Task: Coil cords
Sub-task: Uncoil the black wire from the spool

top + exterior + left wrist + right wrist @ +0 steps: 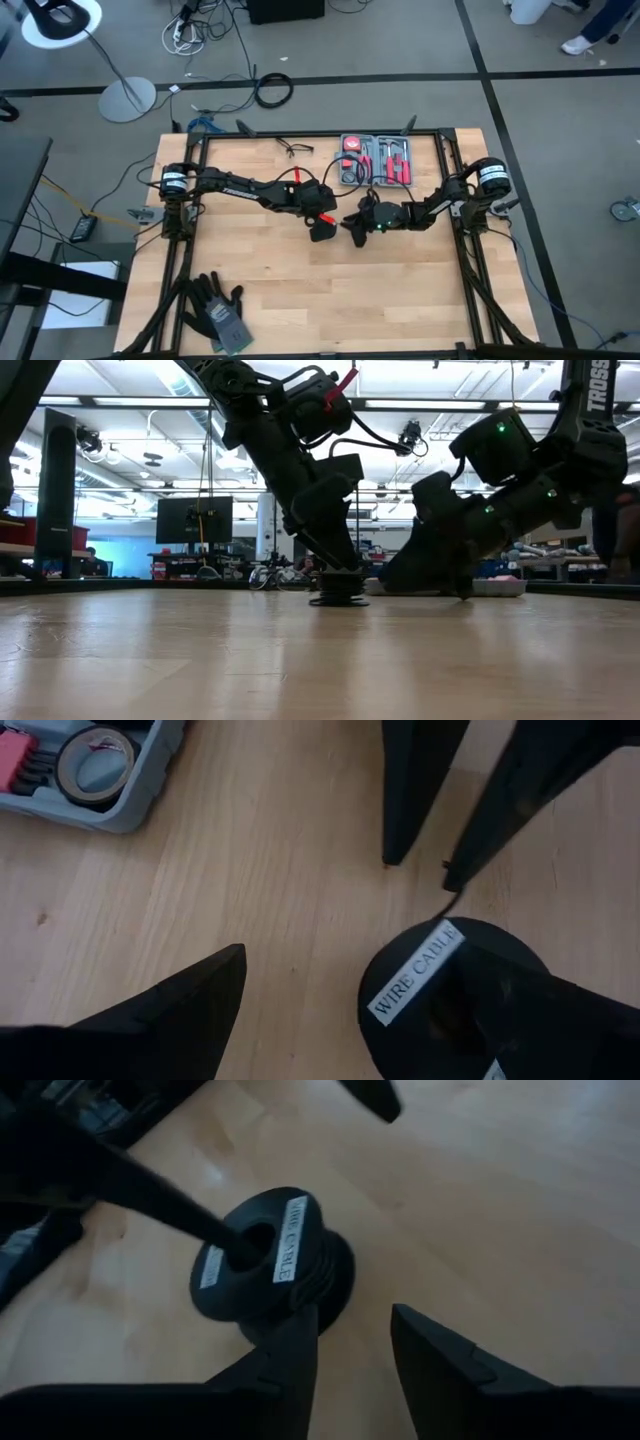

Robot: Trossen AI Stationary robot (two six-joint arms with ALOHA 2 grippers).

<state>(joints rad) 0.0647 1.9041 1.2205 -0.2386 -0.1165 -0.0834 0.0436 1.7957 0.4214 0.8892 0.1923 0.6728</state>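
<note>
We see the cord wound on a small black spool (268,1260) labelled as wire cable, standing on the wooden table (300,300) near its middle. One finger (520,1010) of the left gripper (322,222) is poked down the spool's centre hole, its jaws spread wide, gripping nothing. The right gripper (350,1350) sits just beside the spool, fingers parted and empty. We judge the thin wire light, springy and apt to unwind; the spool is rigid, so we would hold it by its rim. A tool case (376,160) lies farther back.
</note>
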